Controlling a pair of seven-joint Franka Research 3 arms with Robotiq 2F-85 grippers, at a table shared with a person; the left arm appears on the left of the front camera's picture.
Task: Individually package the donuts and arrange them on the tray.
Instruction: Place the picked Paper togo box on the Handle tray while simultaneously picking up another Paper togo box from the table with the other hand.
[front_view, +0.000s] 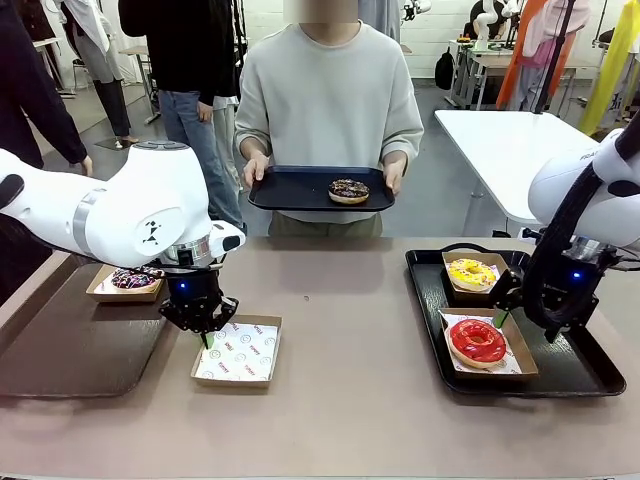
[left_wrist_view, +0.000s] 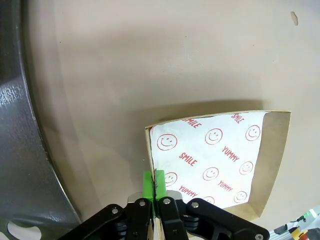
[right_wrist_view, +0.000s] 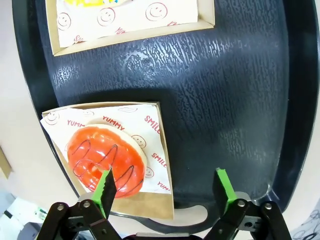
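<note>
Brown tabletop (front_view: 350, 400) fills the lower half of the front view, matte between two black trays. My left gripper (front_view: 204, 330) sits at lower left, its green pads pressed together on the left wall of an empty paper box (front_view: 238, 352) lined with smiley-printed paper. My right gripper (right_wrist_view: 165, 192), at the right, hangs with its fingers spread wide and nothing between them, above the black tray (front_view: 570, 370) where the red donut (front_view: 477, 341) and the yellow donut (front_view: 471, 272) each lie in a box. At far left a sprinkled chocolate donut (front_view: 133, 279) rests boxed. Across the table a person holds a second tray (front_view: 300, 190) carrying another chocolate donut (front_view: 348, 190); behind them, grey floor and a white table (front_view: 500, 140).
</note>
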